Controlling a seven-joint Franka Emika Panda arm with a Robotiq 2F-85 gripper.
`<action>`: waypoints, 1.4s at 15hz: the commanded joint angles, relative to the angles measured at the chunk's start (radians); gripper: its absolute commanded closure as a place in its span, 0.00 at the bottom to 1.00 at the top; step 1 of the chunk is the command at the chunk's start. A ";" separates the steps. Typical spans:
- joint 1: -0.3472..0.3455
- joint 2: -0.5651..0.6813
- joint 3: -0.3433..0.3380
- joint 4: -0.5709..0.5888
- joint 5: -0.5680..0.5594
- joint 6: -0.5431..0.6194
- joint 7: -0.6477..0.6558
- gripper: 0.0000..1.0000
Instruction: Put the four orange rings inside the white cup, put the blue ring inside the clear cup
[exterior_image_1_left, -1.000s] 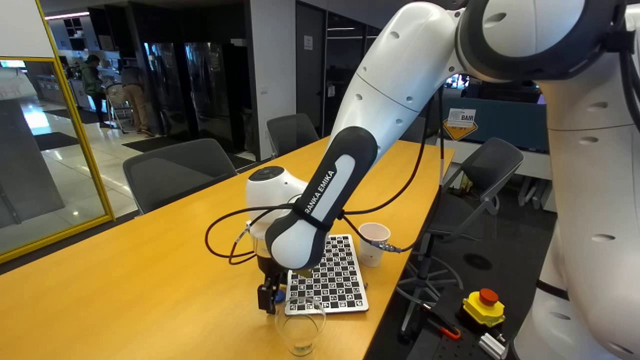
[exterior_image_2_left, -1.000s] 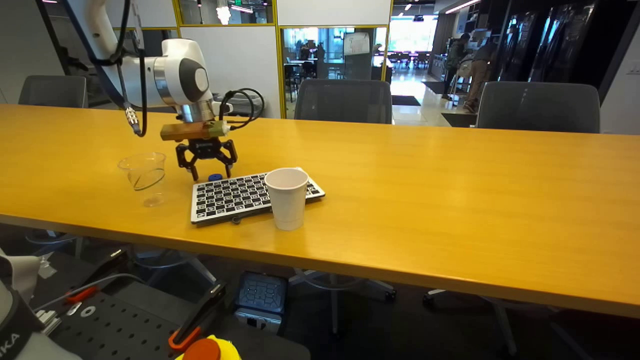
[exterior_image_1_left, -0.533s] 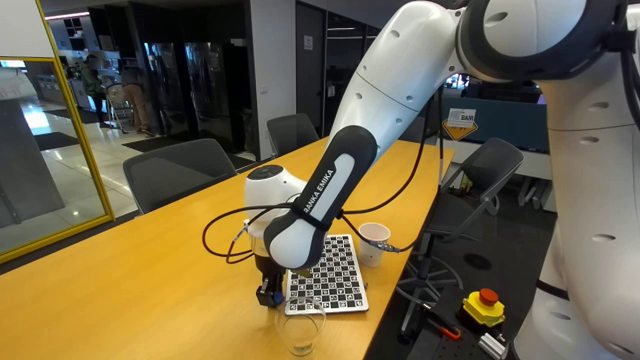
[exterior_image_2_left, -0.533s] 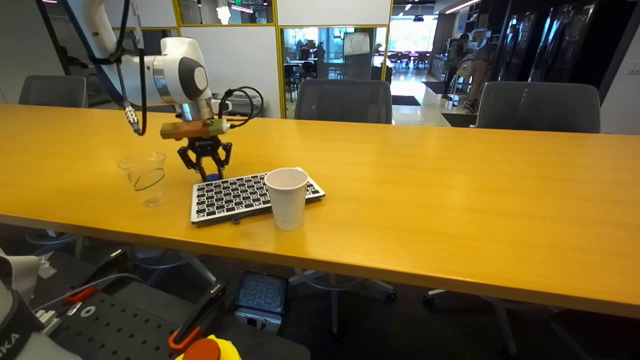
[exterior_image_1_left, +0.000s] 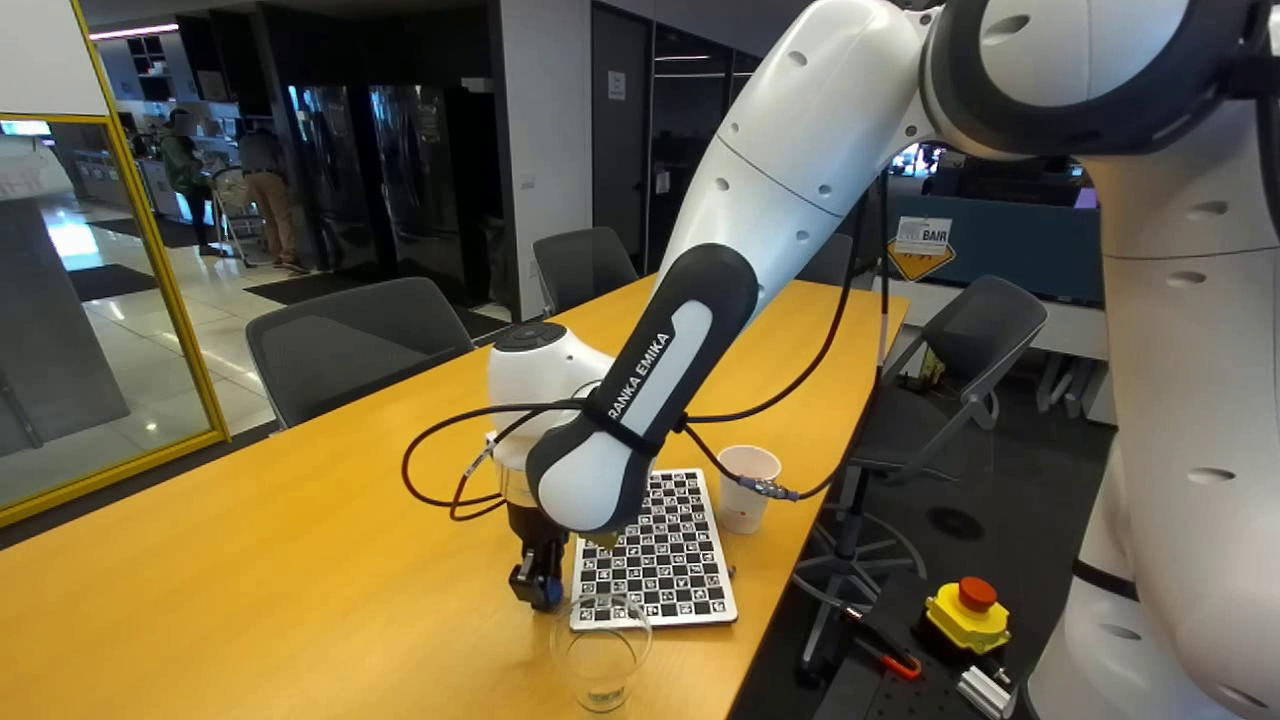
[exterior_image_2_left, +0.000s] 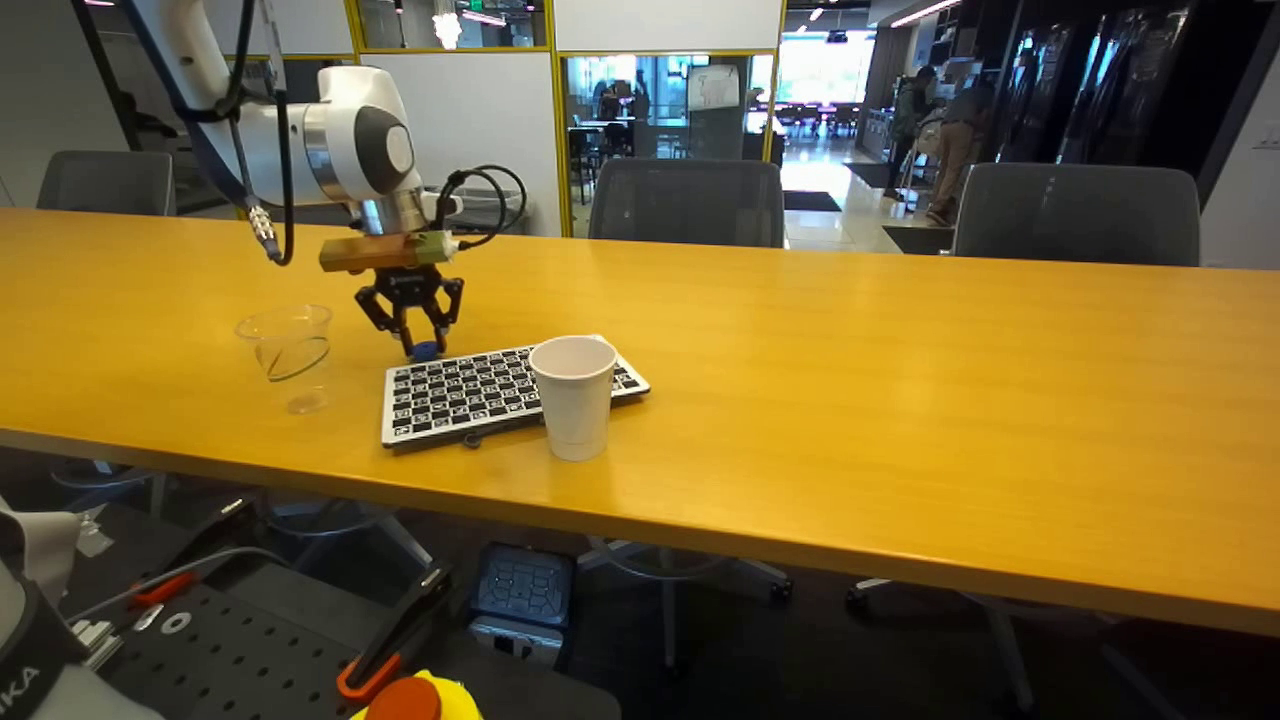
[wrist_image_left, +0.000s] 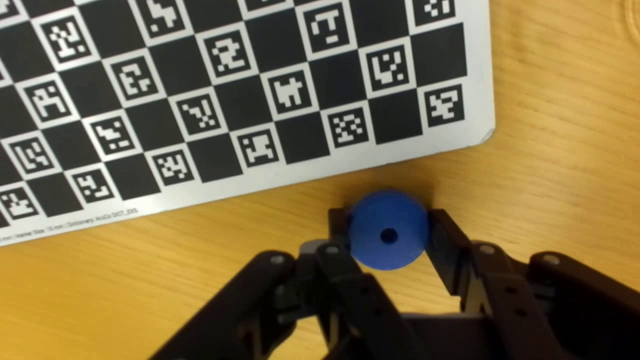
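Blue ring (wrist_image_left: 395, 222) now gripped; end effector (exterior_image_2_left: 424, 346) has closed on it this past second; ring just beside the checkered board (exterior_image_2_left: 490, 385), maybe just off the worktop (exterior_image_2_left: 900, 420); carry to clear cup (exterior_image_2_left: 290, 355) likely next.

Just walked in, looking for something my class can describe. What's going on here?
A robot arm has its jaws closed on the blue ring, right beside the checkered board. Whether the ring is off the table, I can't tell. It is not yet in the clear cup, which stands upright nearby. The white cup stands upright beside the board; no orange rings are in sight, though the cup's inner bottom is hidden.
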 joint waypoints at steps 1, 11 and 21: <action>0.029 -0.155 0.006 -0.070 0.010 -0.041 0.045 0.77; 0.084 -0.563 0.128 -0.250 0.173 -0.257 0.208 0.77; 0.125 -0.625 0.143 -0.270 0.340 -0.325 0.177 0.77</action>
